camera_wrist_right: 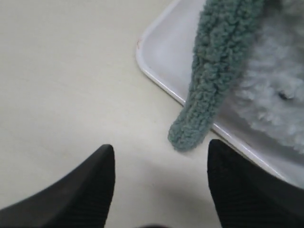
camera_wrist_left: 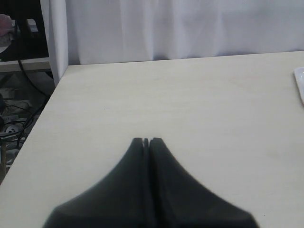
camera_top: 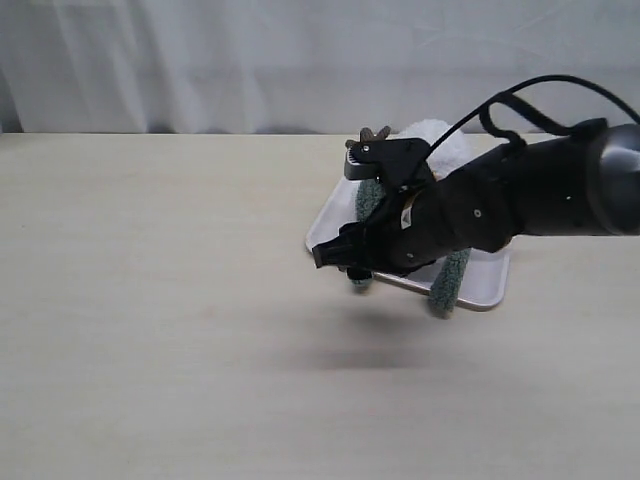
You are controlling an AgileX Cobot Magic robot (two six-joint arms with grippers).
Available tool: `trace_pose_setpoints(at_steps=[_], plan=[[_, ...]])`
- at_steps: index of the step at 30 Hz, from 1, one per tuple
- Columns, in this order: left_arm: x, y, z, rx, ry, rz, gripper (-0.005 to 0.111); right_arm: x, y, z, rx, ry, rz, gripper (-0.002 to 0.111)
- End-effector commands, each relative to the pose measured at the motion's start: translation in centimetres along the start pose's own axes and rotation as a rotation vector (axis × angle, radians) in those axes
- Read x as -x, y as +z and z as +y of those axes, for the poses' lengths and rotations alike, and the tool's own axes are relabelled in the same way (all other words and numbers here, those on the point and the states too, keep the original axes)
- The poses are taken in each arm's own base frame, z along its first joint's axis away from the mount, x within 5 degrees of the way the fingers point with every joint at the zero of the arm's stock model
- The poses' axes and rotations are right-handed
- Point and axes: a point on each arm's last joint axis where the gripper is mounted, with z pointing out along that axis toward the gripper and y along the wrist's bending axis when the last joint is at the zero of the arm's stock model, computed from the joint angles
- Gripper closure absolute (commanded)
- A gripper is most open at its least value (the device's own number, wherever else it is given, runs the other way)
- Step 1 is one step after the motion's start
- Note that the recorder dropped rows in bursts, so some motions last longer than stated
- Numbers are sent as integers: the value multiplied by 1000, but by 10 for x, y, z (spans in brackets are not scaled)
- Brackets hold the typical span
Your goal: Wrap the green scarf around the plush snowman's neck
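The plush snowman [camera_top: 432, 137] lies on a white tray [camera_top: 487, 287], largely hidden behind my right arm; its neck is not visible. One brown twig arm [camera_top: 373, 134] sticks up. The green scarf [camera_top: 449, 283] drapes over the snowman, with one end hanging past the tray's front rim. In the right wrist view another scarf end [camera_wrist_right: 201, 111] crosses the tray rim [camera_wrist_right: 156, 71] onto the table, next to the white fluffy body [camera_wrist_right: 270, 90]. My right gripper [camera_wrist_right: 161, 153] is open just short of that end, holding nothing. My left gripper [camera_wrist_left: 146, 141] is shut and empty above bare table.
A white curtain [camera_top: 250, 60] hangs behind the table. The left wrist view shows the table's side edge [camera_wrist_left: 42, 118], with cables and a shelf beyond, and a tray corner [camera_wrist_left: 299, 81] at the frame's edge.
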Motion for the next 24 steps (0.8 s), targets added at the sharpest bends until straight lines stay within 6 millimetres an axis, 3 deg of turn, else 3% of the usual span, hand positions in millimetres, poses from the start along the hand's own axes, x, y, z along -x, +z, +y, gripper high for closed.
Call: trace_pose_setpoints(at_steps=[1, 5, 11, 22, 24], plan=[[0, 0, 0, 2, -3, -12, 107, -3, 19, 0, 15, 7, -33, 53], [0, 0, 0, 2, -3, -12, 107, -3, 28, -6, 13, 16, -48, 53], [0, 0, 0, 2, -3, -12, 107, -4, 36, -31, -32, 77, -22, 53], [0, 0, 0, 2, -3, -12, 107, -15, 68, -32, -12, 120, -50, 53], [0, 0, 0, 2, -3, -12, 107, -17, 68, -32, -16, 118, -36, 57]])
